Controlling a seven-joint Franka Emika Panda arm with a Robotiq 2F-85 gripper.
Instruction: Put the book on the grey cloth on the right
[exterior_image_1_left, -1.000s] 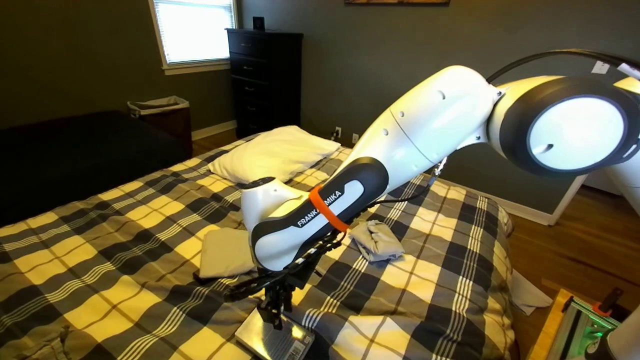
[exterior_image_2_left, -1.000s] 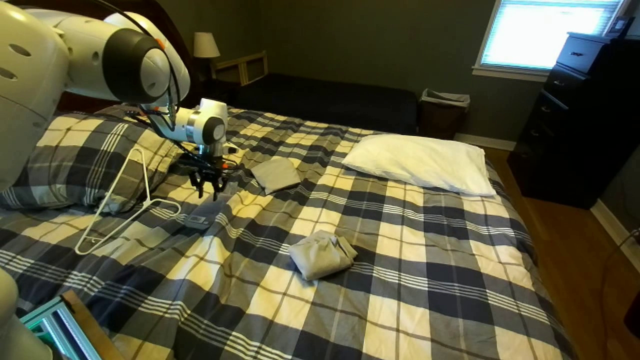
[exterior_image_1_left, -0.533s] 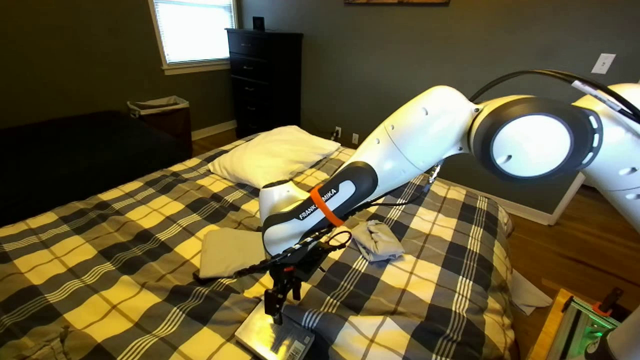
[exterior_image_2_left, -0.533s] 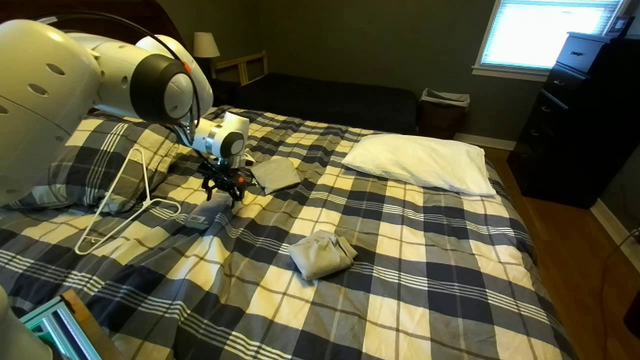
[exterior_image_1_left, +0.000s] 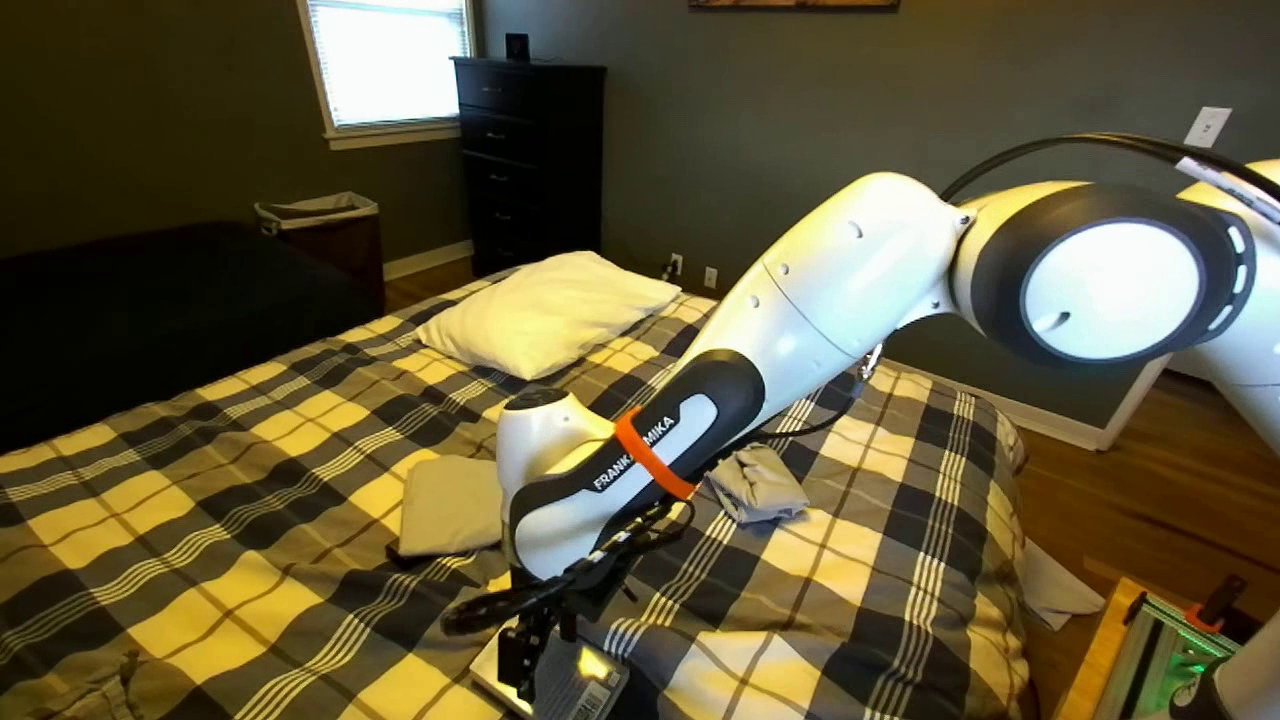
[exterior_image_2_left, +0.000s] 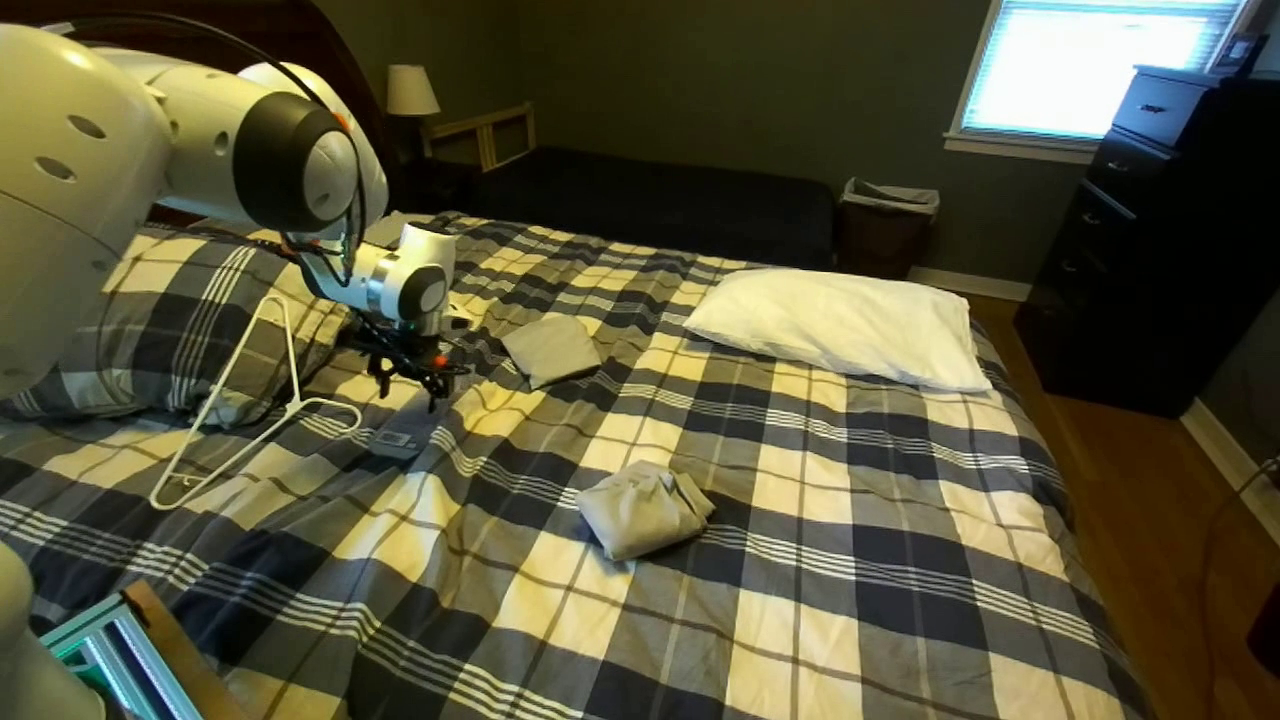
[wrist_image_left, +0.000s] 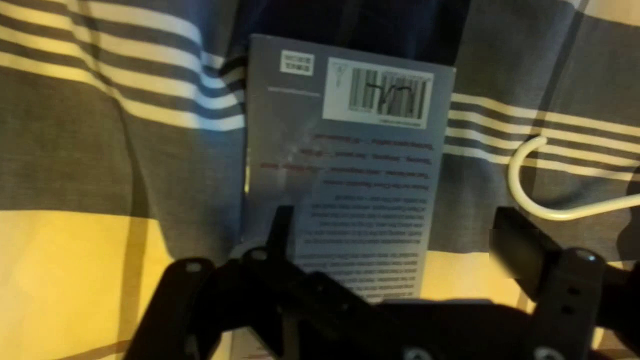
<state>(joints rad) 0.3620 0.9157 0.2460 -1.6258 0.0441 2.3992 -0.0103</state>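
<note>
So the gripper (wrist_image_left: 392, 235) is right over the book (wrist_image_left: 345, 160), jaws spread wide, holding nothing. One finger hangs above the cover, the other finger is past its edge; can't tell from here if either touches. Book's lying barcode-up on the rumpled plaid bedspread (exterior_image_2_left: 820, 600). Kinda crowded past that edge: a white hanger (exterior_image_2_left: 294, 405) lies there, hook just beside the book. The grey cloth (exterior_image_2_left: 645, 508) is a crumpled lump well apart from the book, bedspread folds between. Also on the plaid: flat beige cloth (exterior_image_2_left: 552, 352), white pillow (exterior_image_2_left: 840, 325).
</note>
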